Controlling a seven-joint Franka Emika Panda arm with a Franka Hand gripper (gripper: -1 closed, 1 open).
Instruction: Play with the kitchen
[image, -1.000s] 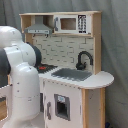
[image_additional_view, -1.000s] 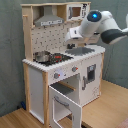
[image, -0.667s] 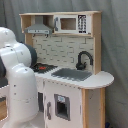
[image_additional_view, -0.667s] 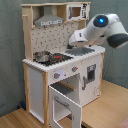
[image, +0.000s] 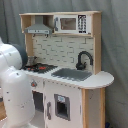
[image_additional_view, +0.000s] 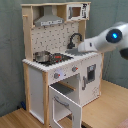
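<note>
— Pale wood and white panels: that is the kitchen (image: 70, 75), standing on a wooden tabletop before a grey curtain (image: 112, 50) in both exterior views. Where is the arm (image_additional_view: 107, 40) against it?

— In the second exterior view it reaches in from the second exterior view's right, held in front of the kitchen, not over the counter. Its far end is in front of the kitchen, only overlapping the sink side in that view.

— And the gripper (image_additional_view: 71, 49)?

— It shows only as a blurred tip in front of the kitchen; whether the fingers are apart or together, I cannot tell.

— What else on the kitchen?

— A silver pot (image_additional_view: 42, 56) sits on the black-red stovetop (image_additional_view: 52, 58), under the grey hood (image_additional_view: 49, 20). The oven door (image_additional_view: 64, 102) hangs open, swung down and outward. A microwave (image: 70, 23) sits on the top shelf.

— The first exterior view?

— White arm segments (image: 14, 80) fill the first exterior view's left, in front of the stove end. The sink (image: 72, 74) and faucet (image: 83, 60) show unobstructed there.
</note>
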